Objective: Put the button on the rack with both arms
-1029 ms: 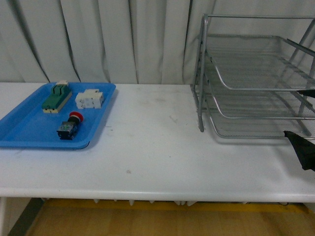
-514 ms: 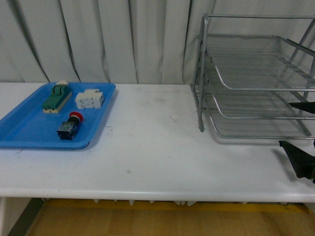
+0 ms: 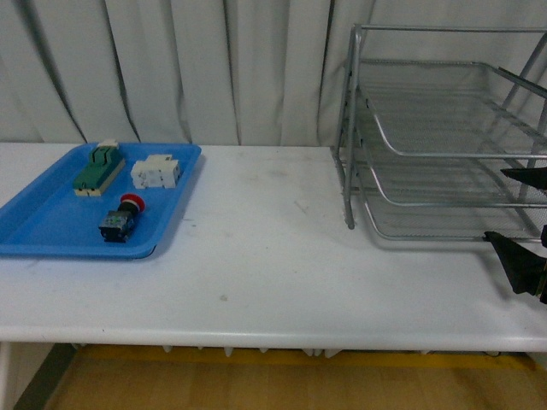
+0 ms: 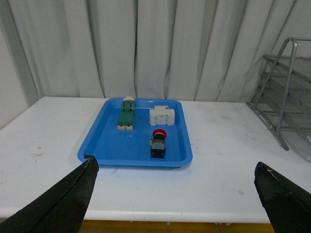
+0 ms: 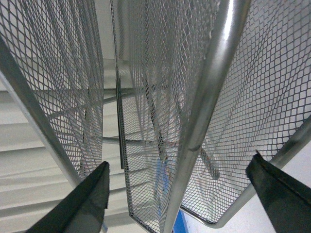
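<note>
The button (image 3: 120, 218), red cap on a black-and-blue body, lies in the blue tray (image 3: 51, 224) at the left; it also shows in the left wrist view (image 4: 158, 143). The silver three-tier rack (image 3: 444, 137) stands at the right. My right gripper (image 3: 523, 218) is open at the rack's front right edge, one finger by the middle tray, one by the bottom tray. In the right wrist view the rack's mesh trays (image 5: 160, 107) fill the picture between the open fingers. My left gripper (image 4: 177, 194) is open and empty, back from the table's front edge, facing the blue tray (image 4: 112, 145).
A green-and-cream switch block (image 3: 98, 168) and a white blocky component (image 3: 155, 172) lie in the blue tray's far part. White curtains hang behind the table (image 3: 256, 248). The rack's frame (image 4: 282, 97) shows at the right in the left wrist view.
My right gripper has moved down and toward the rack's front edge, its fingers now level with the lower trays. The button and the tray have not moved.
</note>
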You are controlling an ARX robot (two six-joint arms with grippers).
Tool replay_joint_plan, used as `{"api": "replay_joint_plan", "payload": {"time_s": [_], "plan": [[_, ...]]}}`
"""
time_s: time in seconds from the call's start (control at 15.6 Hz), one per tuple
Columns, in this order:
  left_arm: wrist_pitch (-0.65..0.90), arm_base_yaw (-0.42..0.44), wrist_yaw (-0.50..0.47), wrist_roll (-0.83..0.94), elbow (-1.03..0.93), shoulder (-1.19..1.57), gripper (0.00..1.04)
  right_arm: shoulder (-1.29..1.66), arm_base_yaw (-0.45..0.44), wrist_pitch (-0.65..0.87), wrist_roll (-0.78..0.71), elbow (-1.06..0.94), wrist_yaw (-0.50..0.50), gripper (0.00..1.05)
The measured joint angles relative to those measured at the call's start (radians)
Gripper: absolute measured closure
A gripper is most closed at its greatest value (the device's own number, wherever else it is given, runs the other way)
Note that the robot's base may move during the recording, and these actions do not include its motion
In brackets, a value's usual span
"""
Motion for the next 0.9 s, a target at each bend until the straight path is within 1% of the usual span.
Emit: {"api": "replay_joint_plan", "payload": {"time_s": [0.19, 0.32, 0.45, 0.51, 0.9], "plan": [[0.000, 0.000, 0.000, 0.000, 0.000, 0.000, 0.07, 0.005, 0.000, 0.000, -0.012, 0.034, 0.000, 0.48], [0.000, 0.000, 0.000, 0.000, 0.000, 0.000, 0.07, 0.009, 0.000, -0.001, -0.019, 0.060, 0.000, 0.70], [0.000, 0.000, 0.000, 0.000, 0.000, 0.000, 0.07, 0.030, 0.000, -0.008, -0.028, 0.069, -0.001, 0.97], [0.000, 0.000, 0.000, 0.000, 0.000, 0.000, 0.07, 0.032, 0.000, -0.010, -0.008, 0.071, -0.001, 1.01], [0.000, 0.000, 0.000, 0.000, 0.000, 0.000, 0.07, 0.024, -0.013, -0.002, 0.002, 0.043, 0.000, 1.01]]}}
